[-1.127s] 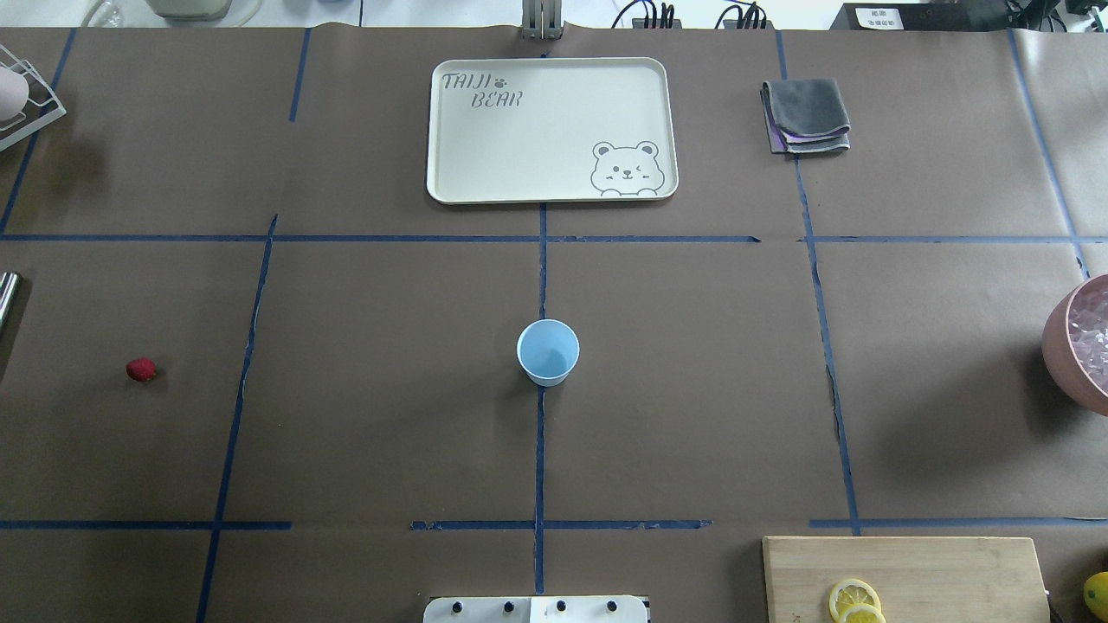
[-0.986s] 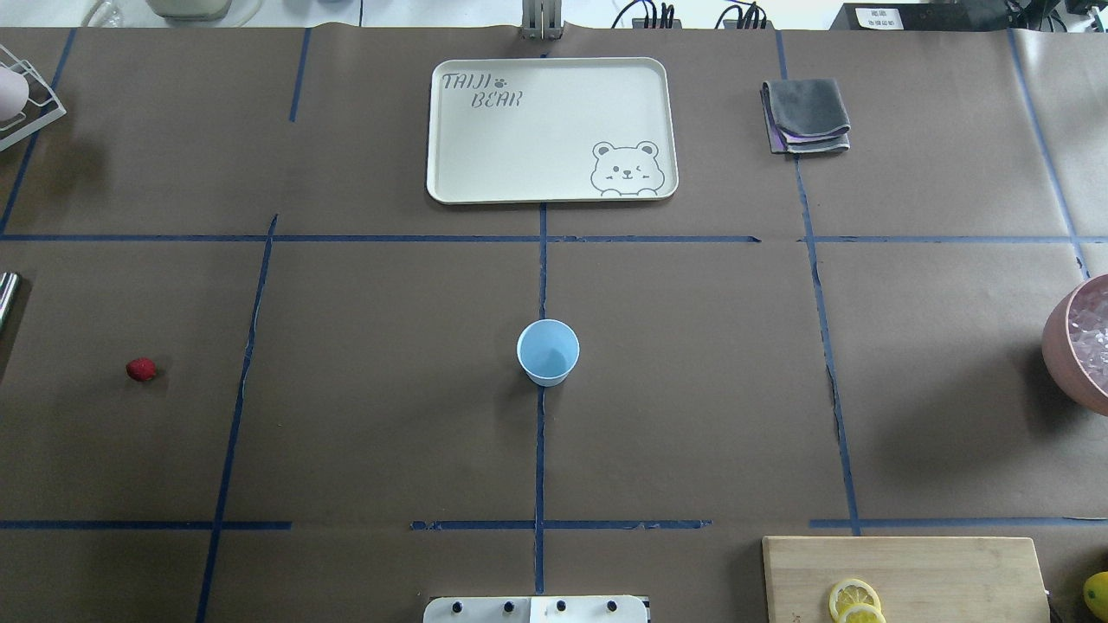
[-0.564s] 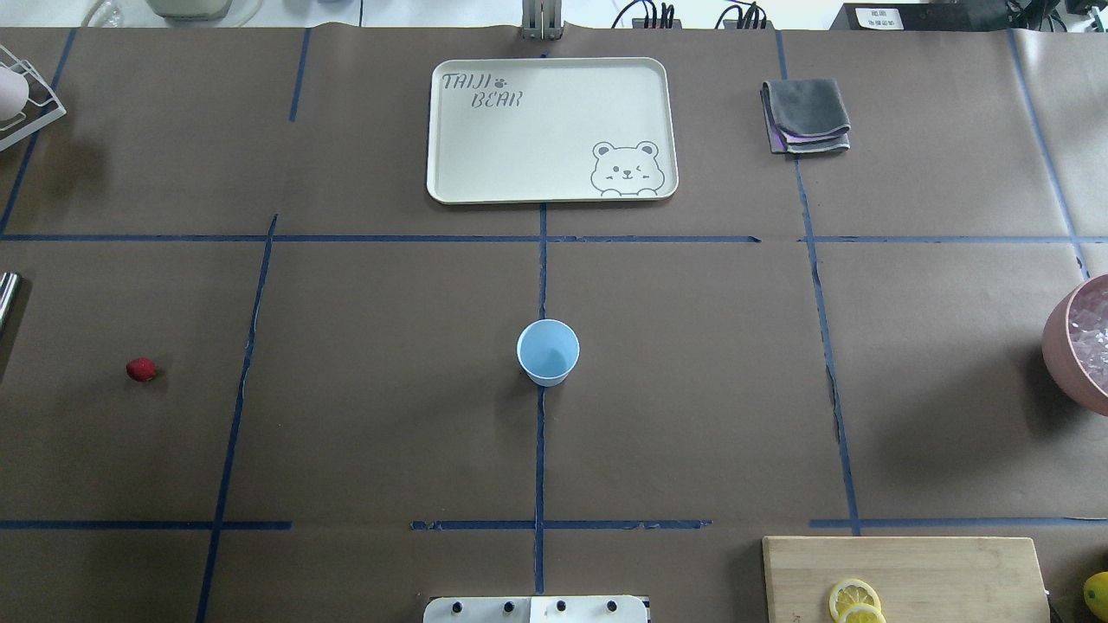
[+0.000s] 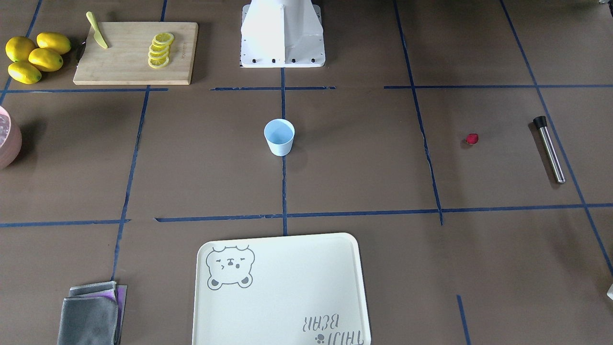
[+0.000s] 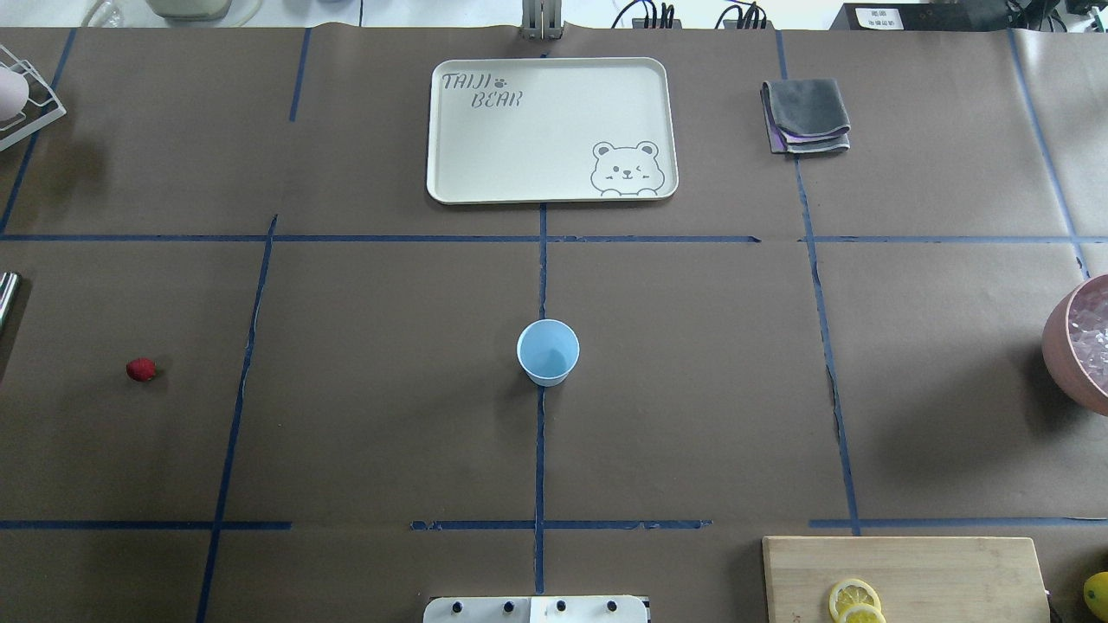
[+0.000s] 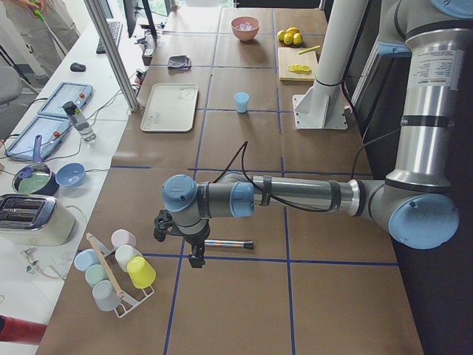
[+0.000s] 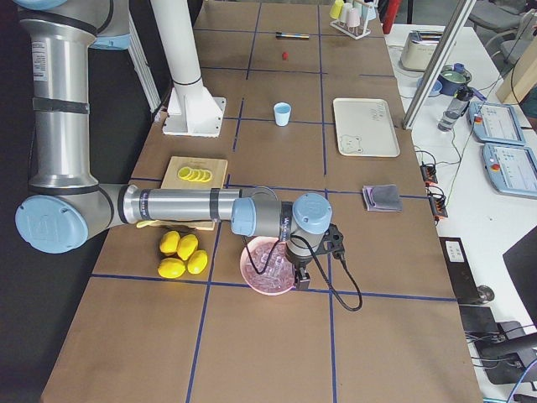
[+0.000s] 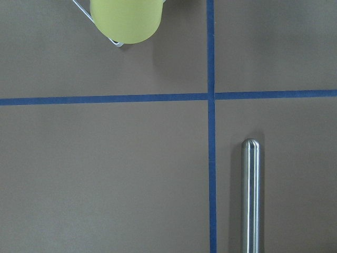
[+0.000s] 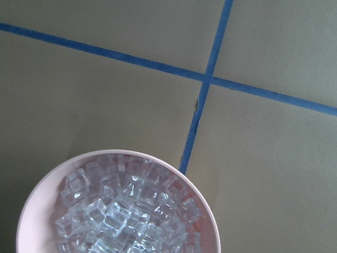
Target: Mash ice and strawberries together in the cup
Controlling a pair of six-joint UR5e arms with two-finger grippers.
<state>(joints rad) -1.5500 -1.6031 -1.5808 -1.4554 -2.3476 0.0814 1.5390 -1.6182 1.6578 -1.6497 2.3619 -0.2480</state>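
— Both grippers are wide open. The right gripper (image 7: 300,277) hangs over the pink bowl (image 5: 1058,342) at one end of the table (image 5: 692,389). The left gripper (image 6: 196,255) hangs near the metal rod (image 4: 550,151) at the other end.

— So nothing's in the cup (image 5: 548,351) yet?

— It looks bare inside to me. It stands upright in the middle of the table, well apart from everything else. My guess is the ice goes first, since that gripper is over the bowl.

— How would you go about it?

— Come straight down near the bowl's centre, where the ice (image 9: 121,211) is heaped, not by the rim. Cubes are slick, so I'd close squarely on the flat faces of one cube and lift slowly. Then I'd let go low over the cup's mouth. Dropped from high up, a cube could bounce out or tip that light cup.

— And the strawberry (image 5: 141,369)?

— It lies alone on the table between the rod and the cup, nearer the rod. It's tiny and probably soft, so it wants a gentle pinch with the fingers nearly brushing the table. The rod comes last, gripped well up the shaft so the working end reaches the cup's bottom.
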